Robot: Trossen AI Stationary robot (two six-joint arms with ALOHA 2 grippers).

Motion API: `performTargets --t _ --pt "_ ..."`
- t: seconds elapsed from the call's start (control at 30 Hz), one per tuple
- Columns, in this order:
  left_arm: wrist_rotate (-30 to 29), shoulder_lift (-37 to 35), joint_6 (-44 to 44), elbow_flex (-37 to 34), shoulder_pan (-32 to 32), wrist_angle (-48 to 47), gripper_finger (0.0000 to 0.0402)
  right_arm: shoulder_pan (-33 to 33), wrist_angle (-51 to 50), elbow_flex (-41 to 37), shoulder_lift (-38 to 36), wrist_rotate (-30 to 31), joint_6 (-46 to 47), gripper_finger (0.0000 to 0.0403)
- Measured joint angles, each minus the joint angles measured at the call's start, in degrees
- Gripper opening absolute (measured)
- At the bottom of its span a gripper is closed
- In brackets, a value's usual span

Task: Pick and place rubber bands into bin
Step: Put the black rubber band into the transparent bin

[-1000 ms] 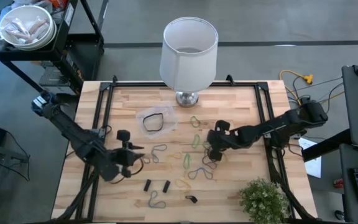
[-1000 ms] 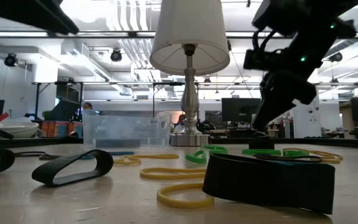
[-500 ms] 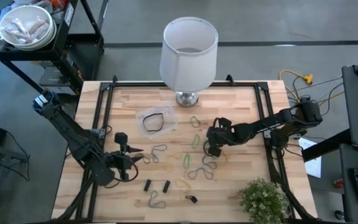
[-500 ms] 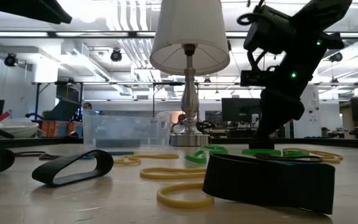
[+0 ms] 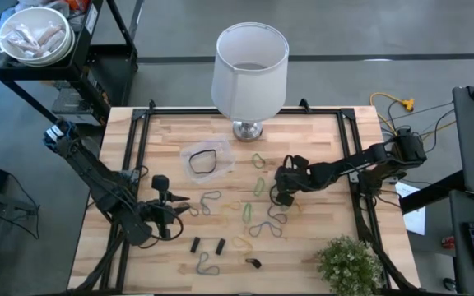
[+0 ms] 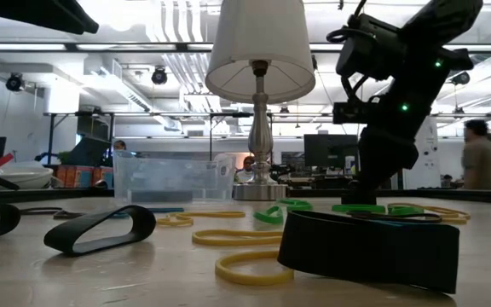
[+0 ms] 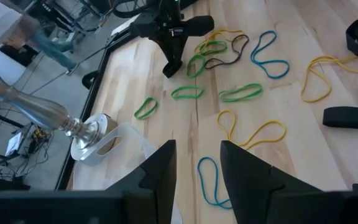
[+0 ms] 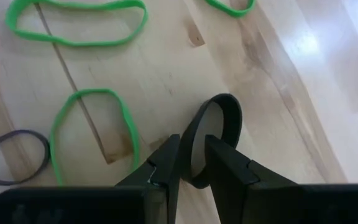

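Observation:
Many rubber bands lie loose on the wooden table: green ones [image 5: 259, 185], yellow ones [image 5: 241, 243], blue ones [image 5: 211, 197] and black ones [image 5: 196, 244]. The bin [image 5: 207, 159], a small clear tub in front of the lamp, holds one black band. My right gripper [image 5: 280, 196] stands right of the table's middle, tipped steeply down and slightly open around a black rubber band [image 8: 219, 118]. My left gripper [image 5: 168, 205] hovers open at the near left, nothing between its fingers [image 7: 241, 180]. My right gripper has one side of the black band's loop [image 8: 190, 134] between its two fingers, coming from above at a steep slant. The rest of the loop stands out beyond the fingertips, close over the wood; whether it rests on the table does not show.
A white lampshade [image 5: 250, 59] on a metal foot [image 5: 247, 129] stands at the table's far middle, just behind the bin. A potted plant [image 5: 348, 263] fills the near right corner. A wide black band [image 6: 369, 247] lies right before the low camera. A person walks in the room behind.
My right gripper has sunk a little toward the table and tipped steeper, its fingers staying slightly open.

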Motion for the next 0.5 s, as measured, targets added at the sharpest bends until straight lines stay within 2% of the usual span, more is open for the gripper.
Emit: performTargets --t 0.3,0.5 --pt "0.0 0.0 -0.02 -0.02 0.0 0.02 0.0109 -0.07 0.04 -0.43 0.0 -0.32 -0.03 0.0066" --pt "0.0 0.09 -0.04 0.0 0.0 0.04 0.0109 -0.1 0.15 -0.79 0.0 -1.56 -0.31 0.0035"
